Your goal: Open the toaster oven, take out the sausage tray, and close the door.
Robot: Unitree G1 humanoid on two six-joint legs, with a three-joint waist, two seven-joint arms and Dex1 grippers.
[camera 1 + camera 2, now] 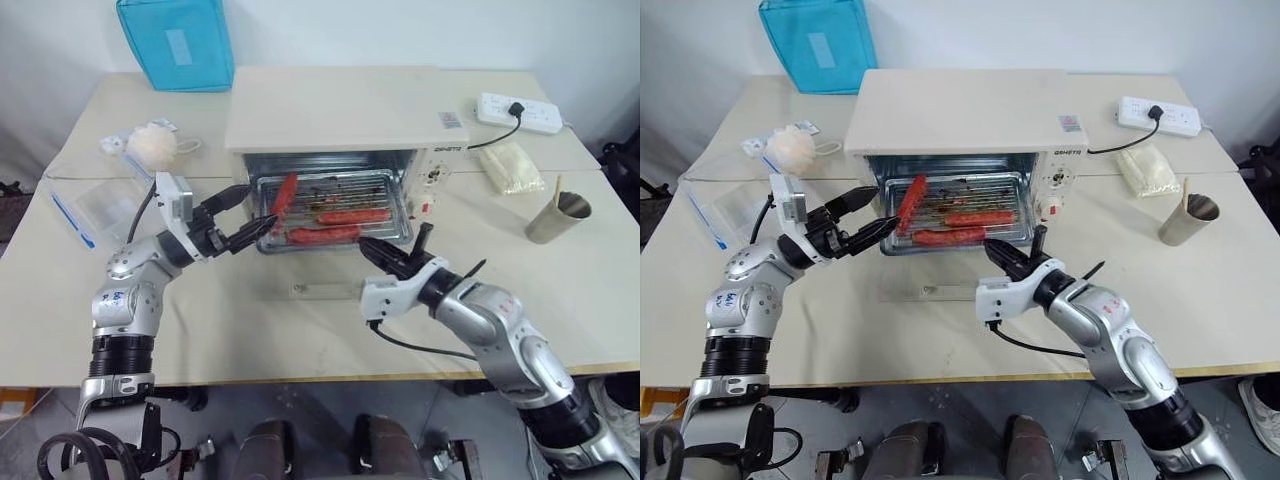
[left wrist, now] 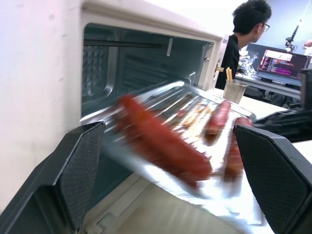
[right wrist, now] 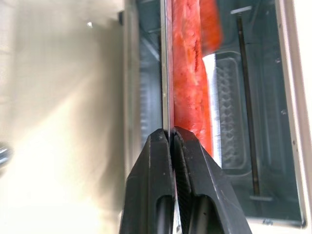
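Left end effector (image 1: pixel 241 217) waits spread wide at the nine o'clock side of the sausage tray (image 1: pixel 332 210) — not touching it. That tray sits half out of the toaster oven (image 1: pixel 345 130), over the dropped door (image 1: pixel 325 288). Right end effector (image 1: pixel 374 250) pinches the tray's near rim — the withdrawal step. Next, I judge: draw it clear onto the surface (image 1: pixel 560 290).
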